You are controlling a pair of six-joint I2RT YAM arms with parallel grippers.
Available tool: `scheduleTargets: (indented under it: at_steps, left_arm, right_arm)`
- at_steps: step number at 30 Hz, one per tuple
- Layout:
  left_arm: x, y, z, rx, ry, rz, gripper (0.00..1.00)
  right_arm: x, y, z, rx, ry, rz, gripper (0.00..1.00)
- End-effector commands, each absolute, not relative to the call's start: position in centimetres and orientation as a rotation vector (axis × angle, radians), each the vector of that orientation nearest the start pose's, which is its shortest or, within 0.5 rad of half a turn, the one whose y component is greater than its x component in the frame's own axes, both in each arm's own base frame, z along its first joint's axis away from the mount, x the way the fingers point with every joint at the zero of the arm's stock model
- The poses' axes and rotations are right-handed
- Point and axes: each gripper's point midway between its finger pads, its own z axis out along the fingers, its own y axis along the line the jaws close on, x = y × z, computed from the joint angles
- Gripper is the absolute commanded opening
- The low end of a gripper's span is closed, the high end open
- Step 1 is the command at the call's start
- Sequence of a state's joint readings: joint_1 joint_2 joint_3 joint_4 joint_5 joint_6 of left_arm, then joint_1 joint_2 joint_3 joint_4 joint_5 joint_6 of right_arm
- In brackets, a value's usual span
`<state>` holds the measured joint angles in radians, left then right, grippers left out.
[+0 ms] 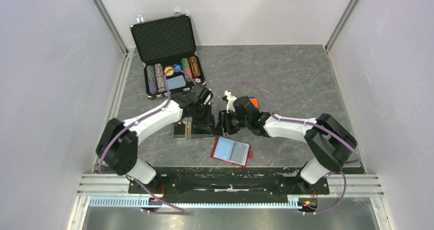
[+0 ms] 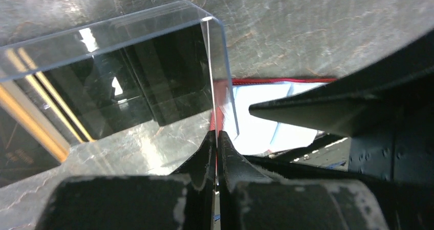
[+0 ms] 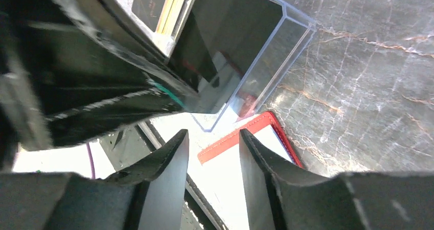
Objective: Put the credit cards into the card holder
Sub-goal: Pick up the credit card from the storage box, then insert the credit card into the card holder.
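Note:
The clear box sits between the arms, under my left gripper [image 1: 204,119]. Credit cards stand inside it, showing as gold edges [image 2: 30,120] and a dark face with a gold rim [image 3: 153,2]. In the left wrist view my left gripper [image 2: 216,133] is shut, its tips right at the lower corner edge of the box's end wall [image 2: 217,76]. I cannot tell whether it pinches that wall. My right gripper [image 3: 212,135] hangs open beside the box's corner [image 3: 286,35], with nothing between its fingers and the red wallet below it.
A red wallet [image 1: 231,151] lies open, pale blue inside, near the front edge. A black chip briefcase [image 1: 169,56] stands open at the back left with rows of chips. The two grippers are close together; the right one's finger [image 2: 307,112] shows in the left wrist view.

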<state>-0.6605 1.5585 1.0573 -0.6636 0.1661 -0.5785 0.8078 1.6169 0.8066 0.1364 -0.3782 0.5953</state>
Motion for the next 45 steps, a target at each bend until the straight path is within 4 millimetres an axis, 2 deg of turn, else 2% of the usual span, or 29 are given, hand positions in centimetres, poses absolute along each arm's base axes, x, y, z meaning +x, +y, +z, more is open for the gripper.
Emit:
scheduleTargets:
  at_steps: [1,3,7,9,12,14,17,20,23,27,32,41,45]
  left_arm:
    - [23.7,-23.7,13.1,0.120,2.663,-0.590,0.02]
    - [23.3,-23.4,14.7,0.117,2.614,-0.629,0.02]
    - [21.6,-24.2,17.1,0.136,2.530,-0.813,0.02]
    - [20.3,-25.2,18.0,0.159,2.491,-0.957,0.02]
    - [18.2,-27.4,18.9,0.179,2.398,-1.258,0.02]
    - [16.9,-28.6,19.5,0.179,2.324,-1.464,0.02]
    - [15.4,-29.7,20.1,0.188,2.221,-1.646,0.02]
    - [14.2,-30.4,19.9,0.223,2.213,-1.728,0.02]
    - [13.1,-31.2,19.7,0.278,2.236,-1.779,0.02]
    - [12.5,-31.7,19.5,0.302,2.253,-1.794,0.02]
    - [12.1,-31.7,18.5,0.295,2.292,-1.785,0.02]
    - [11.1,-32.7,19.1,0.371,2.267,-1.823,0.03]
    - [10.7,-33.2,19.6,0.420,2.252,-1.839,0.05]
  right_arm:
    - [22.7,34.3,11.5,-0.476,2.271,1.099,0.51]
    - [22.8,33.3,12.9,-0.454,2.229,1.094,0.64]
    - [22.4,30.9,15.4,-0.409,2.146,1.120,0.82]
    - [21.8,29.4,15.8,-0.398,2.125,1.143,0.87]
    - [19.8,27.5,15.6,-0.382,2.111,1.231,0.89]
    - [18.1,26.8,15.1,-0.380,2.099,1.307,0.88]
    - [16.0,26.3,15.6,-0.323,2.017,1.469,0.86]
    - [13.8,25.8,17.9,-0.247,1.844,1.732,0.80]
    - [12.7,25.6,19.2,-0.249,1.760,1.852,0.71]
    - [12.3,25.6,20.2,-0.232,1.708,1.918,0.62]
    - [12.4,25.7,21.2,-0.241,1.665,1.944,0.57]
    - [13.2,26.2,19.9,-0.221,1.746,1.917,0.42]
    - [13.1,26.4,19.8,-0.220,1.751,1.922,0.41]
